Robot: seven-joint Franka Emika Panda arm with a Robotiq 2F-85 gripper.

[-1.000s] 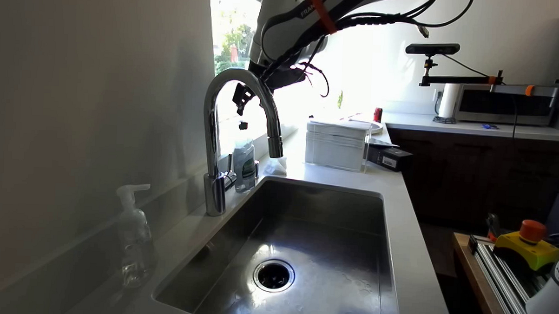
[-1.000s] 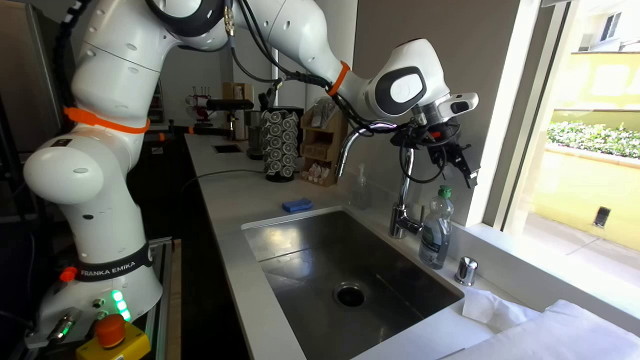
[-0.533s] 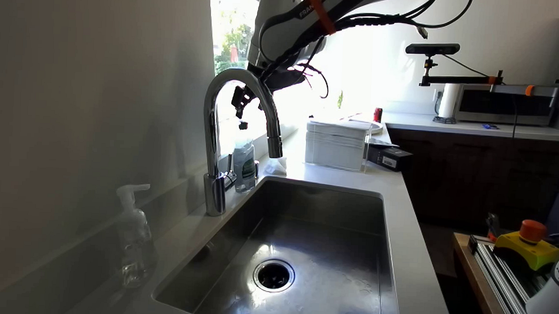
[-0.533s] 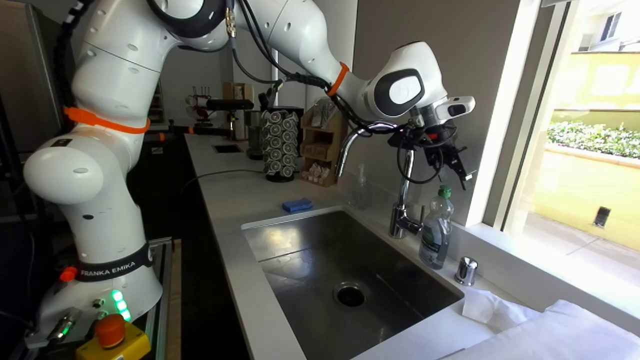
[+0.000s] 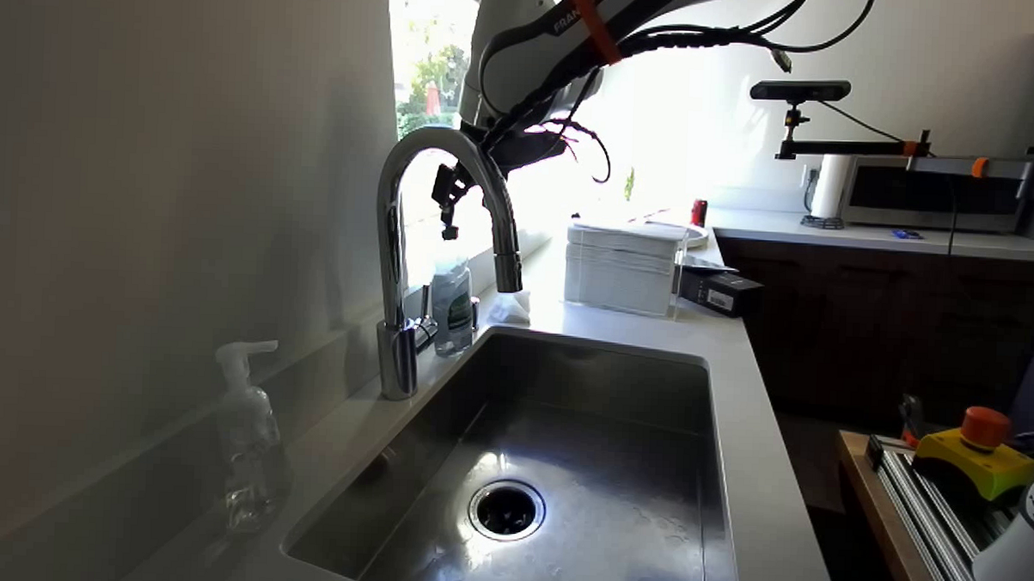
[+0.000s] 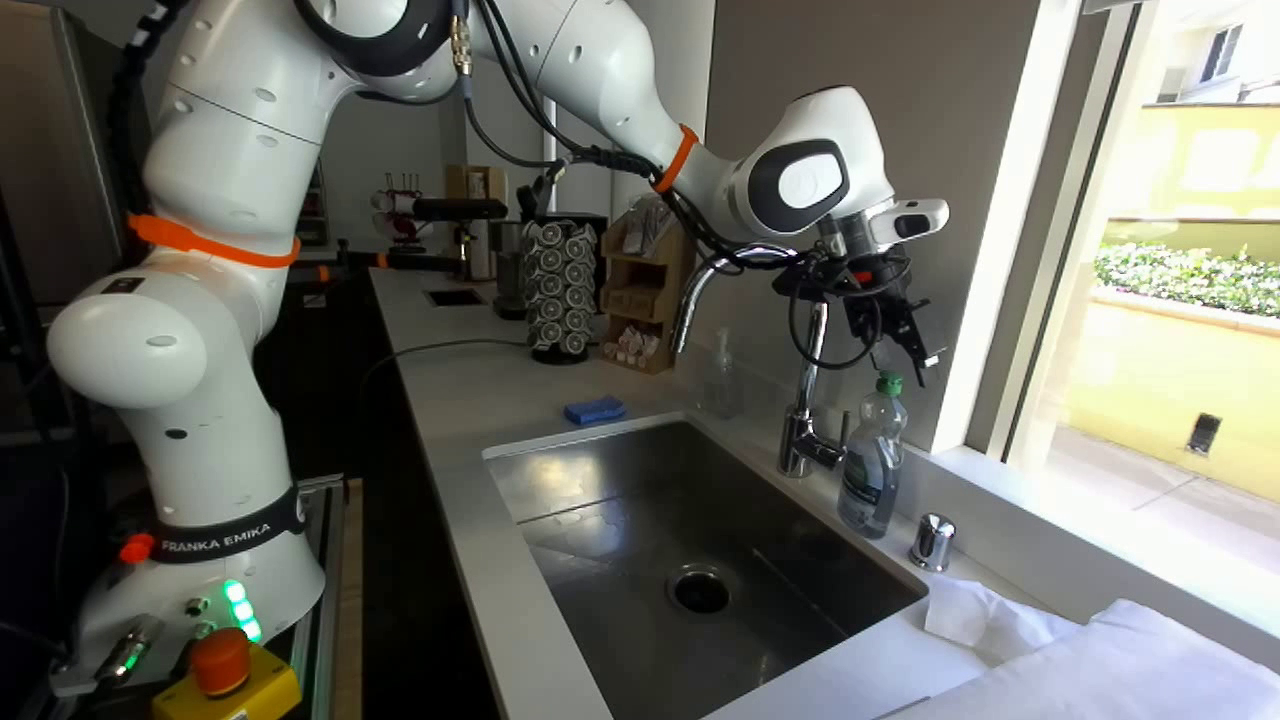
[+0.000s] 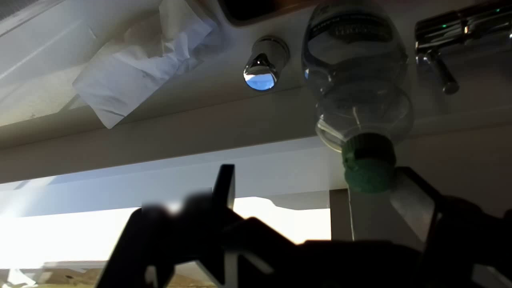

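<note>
A clear dish soap bottle [image 6: 870, 480] with a green cap [image 6: 889, 382] stands upright on the counter behind the sink, beside the faucet. It also shows in an exterior view [image 5: 453, 310] and in the wrist view [image 7: 356, 76]. My gripper [image 6: 908, 368] is above the bottle, pointing down toward the window side. In the wrist view the gripper [image 7: 315, 176] has its fingers wide apart with nothing held. The green cap is close to the right-hand finger there; I cannot tell whether they touch. In an exterior view the gripper [image 5: 449, 228] partly overlaps the bottle's top.
The chrome faucet [image 5: 388, 234] arches beside the arm. The steel sink [image 6: 590, 560] lies below. A chrome knob [image 6: 933, 543], crumpled white paper [image 6: 990, 615], a blue sponge [image 6: 595, 410] and a clear pump bottle [image 5: 250, 436] are on the counter. The window stands behind the gripper.
My gripper has moved slightly down and toward the faucet side, and its fingers now point more steeply down. They are nearer the bottle's cap. The bottle has not moved.
</note>
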